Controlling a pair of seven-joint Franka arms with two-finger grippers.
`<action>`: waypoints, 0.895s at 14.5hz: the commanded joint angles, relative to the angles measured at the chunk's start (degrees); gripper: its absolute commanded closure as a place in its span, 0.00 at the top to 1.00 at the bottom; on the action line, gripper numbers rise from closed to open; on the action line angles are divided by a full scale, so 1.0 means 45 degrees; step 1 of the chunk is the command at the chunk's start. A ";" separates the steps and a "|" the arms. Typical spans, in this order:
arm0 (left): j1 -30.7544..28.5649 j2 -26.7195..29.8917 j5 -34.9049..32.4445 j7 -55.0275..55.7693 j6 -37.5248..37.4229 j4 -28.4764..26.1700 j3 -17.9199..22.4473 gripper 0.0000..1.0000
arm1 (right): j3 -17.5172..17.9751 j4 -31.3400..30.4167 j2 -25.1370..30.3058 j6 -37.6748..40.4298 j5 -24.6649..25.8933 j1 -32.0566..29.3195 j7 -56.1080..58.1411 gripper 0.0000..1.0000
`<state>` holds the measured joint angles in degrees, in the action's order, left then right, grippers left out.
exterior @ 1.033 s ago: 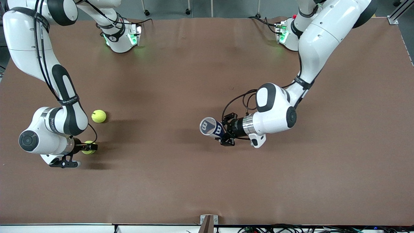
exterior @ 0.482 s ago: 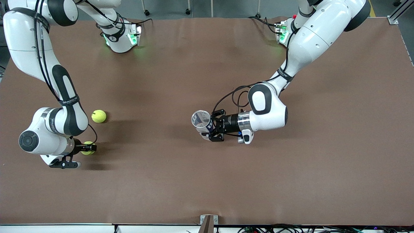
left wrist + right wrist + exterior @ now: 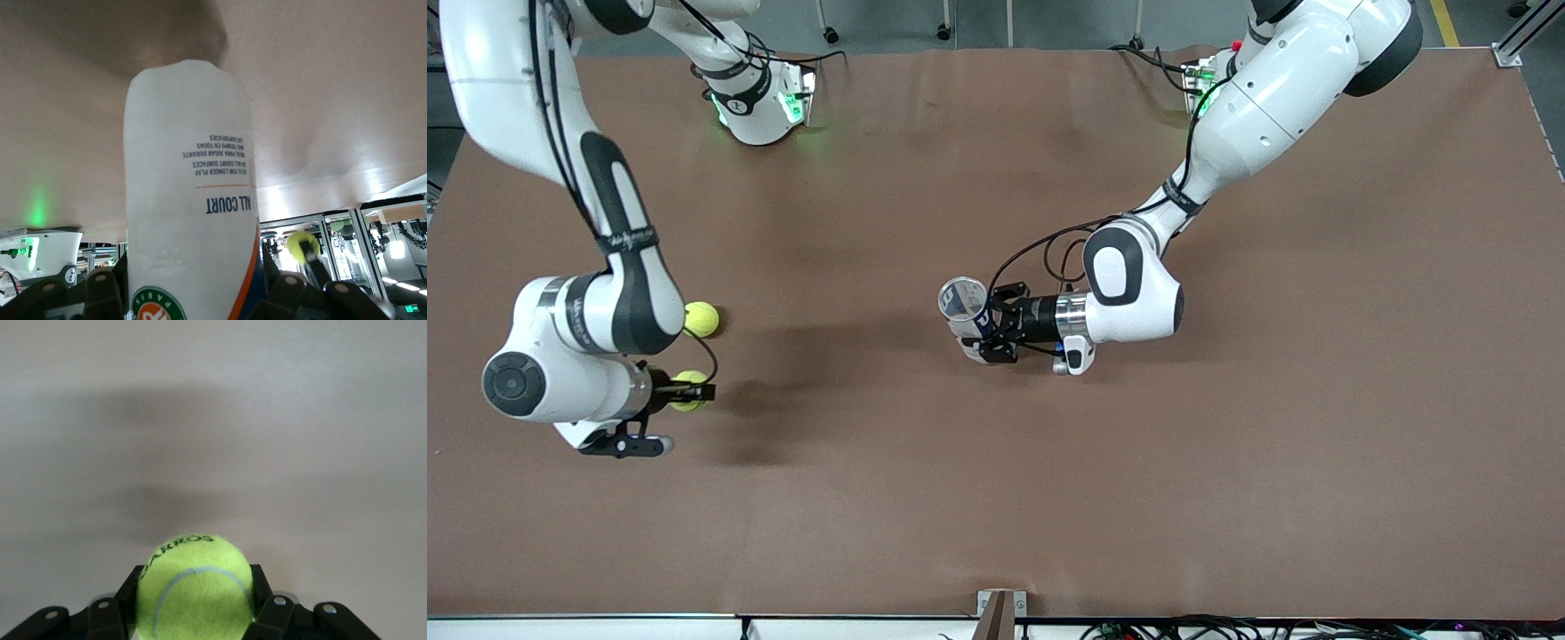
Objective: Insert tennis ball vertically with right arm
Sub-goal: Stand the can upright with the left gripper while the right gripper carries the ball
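1. Front view: right gripper [image 3: 692,392], wrist turned sideways, is clamped on a tennis ball [image 3: 688,391] over the table's [image 3: 996,498] right-arm end.
2. Left gripper [image 3: 984,330], forearm level, grips the tennis ball can [image 3: 964,305], open mouth up, mid-table.
3. A second tennis ball [image 3: 702,319] rests nearby.

High front camera (two wrist close-ups)

Bare table [image 3: 836,373] lies between the held ball [image 3: 688,391] and the can [image 3: 964,307].

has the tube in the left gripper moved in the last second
Yes. The tube, held by the left gripper, has shifted toward the right arm's end, closer to the loose tennis ball.
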<state>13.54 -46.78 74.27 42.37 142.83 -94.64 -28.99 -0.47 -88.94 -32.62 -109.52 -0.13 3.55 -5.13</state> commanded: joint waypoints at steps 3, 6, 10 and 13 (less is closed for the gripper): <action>-0.0783 0.0239 0.0292 -0.0489 -0.1427 -0.0297 -0.0041 0.69 | -0.0071 -0.0451 0.2245 0.2651 -0.0923 0.1493 -0.1999 0.35; -0.0860 0.0297 0.0292 -0.1428 -0.1467 -0.0804 -0.0061 0.69 | -0.0071 -0.0335 0.2912 0.3204 -0.1707 0.3403 -0.5154 0.35; -0.0996 0.0297 0.0311 -0.1389 -0.1486 -0.0844 -0.0061 0.69 | -0.0090 0.0659 0.2796 0.3107 -0.2621 0.5458 -0.8911 0.35; -0.1133 0.0317 0.0311 -0.1272 -0.2071 -0.0825 -0.0041 0.69 | -0.0090 0.1148 0.2446 0.2854 -0.3368 0.6240 -1.0807 0.35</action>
<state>9.48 -46.70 74.28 37.15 135.45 -97.32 -29.00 -0.08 -85.87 -20.12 -96.32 -13.03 30.36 -49.38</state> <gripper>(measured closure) 0.304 0.344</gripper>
